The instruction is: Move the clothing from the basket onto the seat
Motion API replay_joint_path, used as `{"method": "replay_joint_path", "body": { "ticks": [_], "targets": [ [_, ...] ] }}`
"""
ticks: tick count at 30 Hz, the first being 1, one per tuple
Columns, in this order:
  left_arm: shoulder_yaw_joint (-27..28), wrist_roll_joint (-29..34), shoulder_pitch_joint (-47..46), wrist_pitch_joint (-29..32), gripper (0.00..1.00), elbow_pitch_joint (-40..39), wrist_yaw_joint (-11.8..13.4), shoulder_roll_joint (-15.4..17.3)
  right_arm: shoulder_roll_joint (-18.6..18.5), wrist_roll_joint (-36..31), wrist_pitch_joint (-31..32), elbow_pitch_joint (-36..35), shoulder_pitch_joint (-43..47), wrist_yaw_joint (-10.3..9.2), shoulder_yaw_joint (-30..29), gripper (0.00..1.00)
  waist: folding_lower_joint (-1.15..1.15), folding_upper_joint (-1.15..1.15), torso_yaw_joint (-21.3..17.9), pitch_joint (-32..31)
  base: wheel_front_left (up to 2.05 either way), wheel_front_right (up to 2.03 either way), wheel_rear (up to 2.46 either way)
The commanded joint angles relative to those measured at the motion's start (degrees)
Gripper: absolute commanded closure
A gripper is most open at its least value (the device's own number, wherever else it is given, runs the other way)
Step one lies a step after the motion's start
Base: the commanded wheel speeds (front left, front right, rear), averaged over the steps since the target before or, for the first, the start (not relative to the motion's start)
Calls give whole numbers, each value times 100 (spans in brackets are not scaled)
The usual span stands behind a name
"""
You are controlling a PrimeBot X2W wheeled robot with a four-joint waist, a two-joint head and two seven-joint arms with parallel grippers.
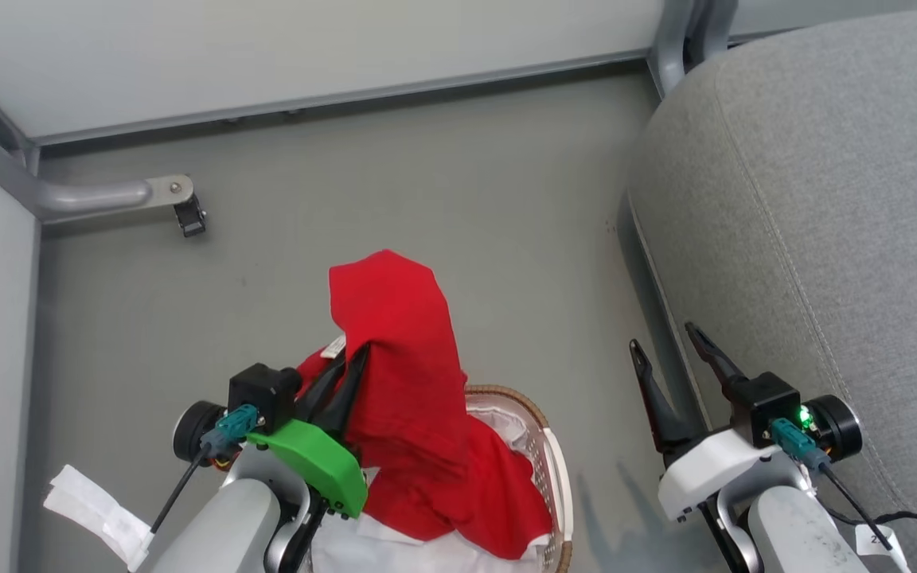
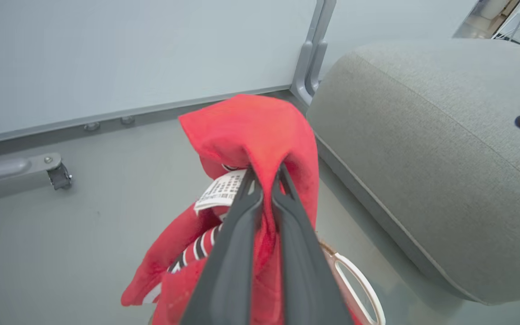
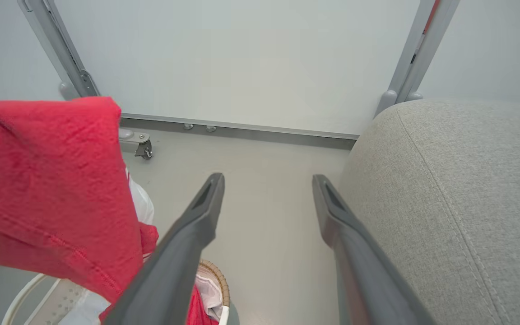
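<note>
The left wrist view shows most plainly that the left gripper (image 2: pixel 265 171) is clamped tight on a fold of the red clothing (image 2: pixel 251 131). A white care label (image 2: pixel 221 192) sits just beside its fingers and a white-striped part (image 2: pixel 201 243) hangs below. In the head view the cloth drapes over those fingers. The right wrist view shows the right gripper (image 3: pixel 267 177) with its jaws spread wide and nothing between them, above the grey floor (image 3: pixel 264 149). A castor (image 1: pixel 189 216) on a metal leg stands far left, well apart. The seat (image 1: pixel 825 239) lies to the right, just beside the right gripper. The garment hangs lifted above the near basket (image 1: pixel 534 418), and its lower folds trail inside onto the white liner (image 1: pixel 506 426).
</note>
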Motion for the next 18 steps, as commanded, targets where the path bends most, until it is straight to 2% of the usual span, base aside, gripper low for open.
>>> {"method": "replay_joint_path", "body": {
  "ticks": [1,9,18],
  "targets": [
    [110,113,105,-20,100,-200,4,-47,-24,13,-26,26,119,-6,30,0,0,0,216,-478,0,0,0],
    [353,524,-62,-19,100,-1299,4,-154,-23,41,-26,63,206,-6,403,0,0,0,264,-728,0,0,0],
    [258,627,-50,-19,100,-1854,4,-233,-26,22,-27,-185,-193,-6,1190,0,0,0,295,-854,0,0,0]
  ]
}}
